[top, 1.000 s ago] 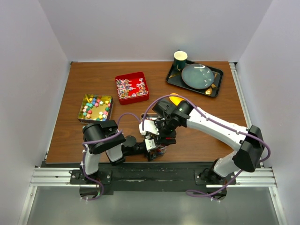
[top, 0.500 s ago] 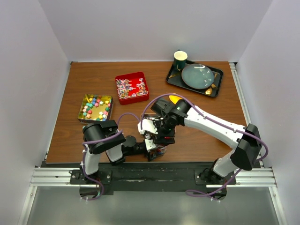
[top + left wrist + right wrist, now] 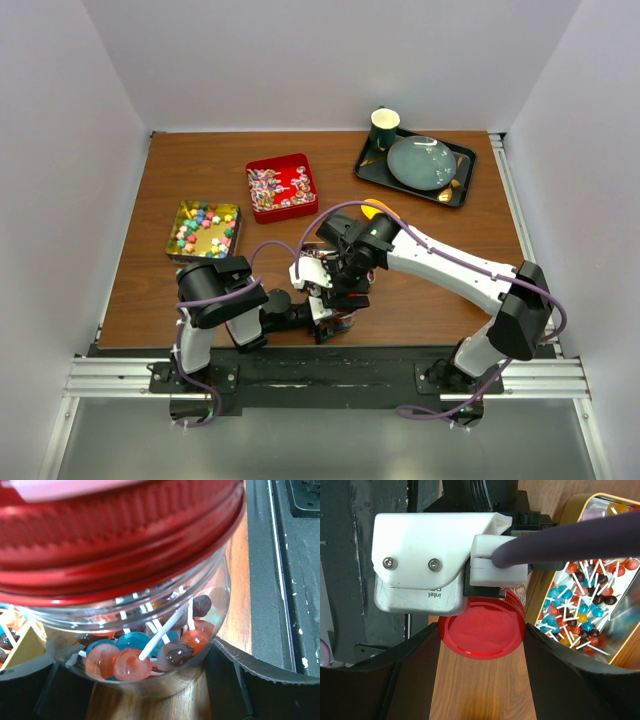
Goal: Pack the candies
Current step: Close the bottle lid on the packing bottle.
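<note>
Pinching a glass jar [image 3: 210, 605] of red, blue and brown lollipops [image 3: 132, 662] at lower centre is the left tool [image 3: 145, 685]; the right tool [image 3: 481, 629] clamps its red lid [image 3: 482, 642]. Star-shaped candies [image 3: 205, 228] fill the gold tin [image 3: 171, 250] at left, wrapped twists [image 3: 265, 185] the red tin [image 3: 281, 159].

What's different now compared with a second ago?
The right arm has shifted slightly left, the right gripper still closed on the red lid. The left gripper still holds the jar. The red tin and the gold tin of candies have not moved.
</note>
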You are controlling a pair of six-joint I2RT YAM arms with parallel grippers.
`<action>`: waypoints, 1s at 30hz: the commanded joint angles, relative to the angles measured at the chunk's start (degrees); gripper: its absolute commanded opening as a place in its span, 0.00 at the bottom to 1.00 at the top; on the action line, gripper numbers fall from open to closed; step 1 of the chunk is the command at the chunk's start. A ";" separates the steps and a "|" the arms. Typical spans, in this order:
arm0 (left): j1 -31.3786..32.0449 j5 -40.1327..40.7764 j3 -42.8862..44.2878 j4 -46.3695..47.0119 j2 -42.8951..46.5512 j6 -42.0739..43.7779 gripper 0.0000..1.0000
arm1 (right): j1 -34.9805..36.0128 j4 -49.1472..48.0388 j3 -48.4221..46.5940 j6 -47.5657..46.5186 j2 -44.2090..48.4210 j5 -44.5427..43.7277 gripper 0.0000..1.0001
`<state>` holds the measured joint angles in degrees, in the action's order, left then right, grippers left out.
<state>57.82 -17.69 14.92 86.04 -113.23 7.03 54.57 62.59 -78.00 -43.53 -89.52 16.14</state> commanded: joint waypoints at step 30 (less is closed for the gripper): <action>-0.25 4.24 -1.82 12.49 -2.87 5.81 0.00 | -6.49 -1.49 -2.34 4.50 8.49 9.07 0.55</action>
<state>57.89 -17.58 14.57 86.00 -112.90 8.05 47.86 65.54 -79.05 -40.95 -80.31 18.70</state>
